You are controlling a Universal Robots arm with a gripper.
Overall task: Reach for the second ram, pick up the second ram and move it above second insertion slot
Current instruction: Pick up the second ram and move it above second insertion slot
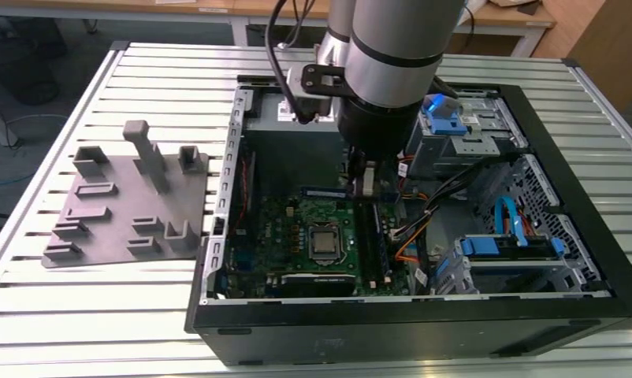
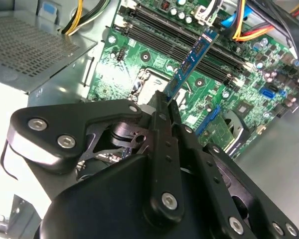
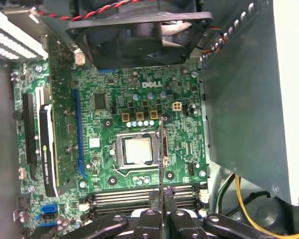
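Observation:
My gripper (image 1: 363, 183) hangs inside the open computer case (image 1: 568, 315), shut on the second ram (image 2: 192, 59). The ram is a thin blue stick with dark chips and a pale-blue label, standing out past the fingertips (image 2: 173, 110). In the first wrist view the second ram (image 3: 160, 154) shows edge-on as a thin line rising from my gripper (image 3: 160, 200) over the green motherboard (image 3: 104, 99). It hangs above the board near the long black memory slots (image 2: 162, 37), a little off from them. The same slots (image 3: 124, 195) lie just beside my fingertips in the first wrist view.
A grey plastic fixture (image 1: 127, 197) with upright blocks lies on the slatted table at the exterior view's left. Inside the case are the processor socket (image 3: 135, 150), a black fan (image 3: 139, 35), a metal power supply box (image 2: 35, 50), loose cables (image 1: 432, 213) and blue drive brackets (image 1: 505, 244).

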